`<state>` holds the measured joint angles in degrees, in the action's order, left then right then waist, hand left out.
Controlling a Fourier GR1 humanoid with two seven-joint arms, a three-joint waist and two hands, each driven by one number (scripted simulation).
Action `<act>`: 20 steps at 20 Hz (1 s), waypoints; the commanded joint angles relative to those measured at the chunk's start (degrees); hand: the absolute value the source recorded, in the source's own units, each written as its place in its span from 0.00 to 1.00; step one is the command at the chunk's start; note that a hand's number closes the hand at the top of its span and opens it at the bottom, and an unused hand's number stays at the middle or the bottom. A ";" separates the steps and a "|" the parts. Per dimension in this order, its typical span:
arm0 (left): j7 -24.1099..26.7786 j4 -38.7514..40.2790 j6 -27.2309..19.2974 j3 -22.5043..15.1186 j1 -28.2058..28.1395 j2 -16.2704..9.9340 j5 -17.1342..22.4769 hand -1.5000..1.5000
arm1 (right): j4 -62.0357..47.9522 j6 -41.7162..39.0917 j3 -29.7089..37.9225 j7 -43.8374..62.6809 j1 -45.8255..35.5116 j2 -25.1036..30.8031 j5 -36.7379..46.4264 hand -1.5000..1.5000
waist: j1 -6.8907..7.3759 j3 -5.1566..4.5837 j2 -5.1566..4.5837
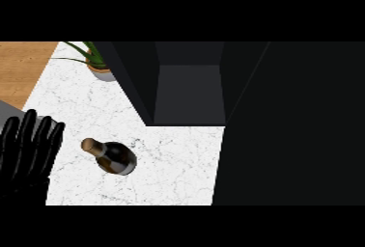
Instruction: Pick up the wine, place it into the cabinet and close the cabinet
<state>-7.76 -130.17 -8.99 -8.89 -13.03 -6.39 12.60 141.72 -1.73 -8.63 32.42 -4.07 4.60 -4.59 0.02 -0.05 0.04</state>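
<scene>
A dark wine bottle [114,157] with a brown cork top stands on the white marble counter [171,164], seen from above, its neck pointing up-left. My left hand [28,144] shows at the left edge, fingers straight and up, open, a short gap left of the bottle. The dark cabinet [189,91] stands at the back of the counter with its interior open; its door [285,125] swings out along the right side. My right hand does not show.
A potted plant [96,62] with green leaves sits at the back left beside the cabinet. A wooden floor [25,67] lies beyond the counter's left edge. Bare counter stretches between the bottle and the cabinet front.
</scene>
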 commanded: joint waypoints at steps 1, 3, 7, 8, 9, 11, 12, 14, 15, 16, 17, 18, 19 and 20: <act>1.36 3.59 3.40 5.96 -0.17 -1.54 4.26 0.00 | 1.66 -1.15 5.40 2.97 -2.72 1.67 -6.95 0.00 | 0.11 0.03 -0.03; 1.48 2.08 3.72 6.21 -3.33 -2.02 3.71 0.00 | 6.45 0.60 -1.50 4.63 0.37 -0.54 -0.90 0.00 | 0.08 0.02 0.09; 3.55 16.10 4.59 7.98 5.78 -1.42 2.73 0.00 | 2.45 1.83 -2.64 3.58 -2.85 -2.20 1.40 0.00 | -0.22 0.02 -0.04; 5.38 16.62 4.73 7.39 3.44 -0.45 2.55 0.00 | 9.90 0.79 0.89 8.33 -1.00 0.52 -3.42 0.00 | -0.48 0.02 0.05; 7.43 17.62 8.46 10.39 1.21 -2.39 4.80 0.00 | 2.39 -1.17 2.43 0.70 0.54 -0.22 -3.28 0.00 | -0.05 0.04 -0.02; 10.16 22.29 9.20 10.20 2.43 -1.36 4.26 0.00 | 7.60 0.51 1.98 6.42 -0.98 0.05 -3.95 0.00 | -0.25 0.02 0.01; 8.57 20.78 9.17 10.38 1.84 -1.83 3.80 0.00 | 4.89 -0.32 0.24 2.45 1.71 -1.22 -2.59 0.00 | -0.10 0.04 0.01; 11.69 28.49 12.70 13.01 5.75 -2.88 5.99 0.00 | 0.32 -1.47 2.53 -0.63 -0.44 -0.81 -2.90 0.00 | -0.14 0.04 -0.06; 12.39 31.02 12.81 12.01 5.80 -2.17 5.07 0.00 | 1.83 -0.14 0.39 1.31 -1.19 -1.67 -1.15 0.00 | -0.19 0.03 -0.05; 18.51 36.54 13.98 10.33 4.33 -0.49 2.45 0.00 | 4.24 -0.51 -2.85 1.48 1.81 -2.19 0.17 0.00 | -0.53 -0.01 -0.05; 15.83 34.17 14.21 11.91 3.95 -1.70 4.10 0.00 | 5.05 -2.23 4.70 1.38 2.48 0.14 -6.65 0.00 | -0.30 0.05 -0.03; 17.37 38.71 14.51 11.85 5.96 -1.38 3.30 0.00 | 5.94 0.22 2.79 6.40 -2.17 -0.38 -4.42 0.00 | -0.36 0.00 -0.04; 16.96 39.84 13.67 12.49 8.13 -1.59 2.45 0.00 | 4.88 -0.89 2.11 3.09 0.96 -1.11 -4.12 0.00 | -0.34 0.04 -0.04; 17.97 43.20 16.39 14.37 8.60 -2.90 4.64 0.00 | 1.19 -0.48 1.40 2.89 -3.12 -1.38 -2.71 0.00 | -0.17 0.01 -0.08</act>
<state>7.42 -95.29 4.41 3.20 -7.08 -8.28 16.43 141.57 -2.41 -7.38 34.02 -5.73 3.54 -4.57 -0.25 -0.02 0.00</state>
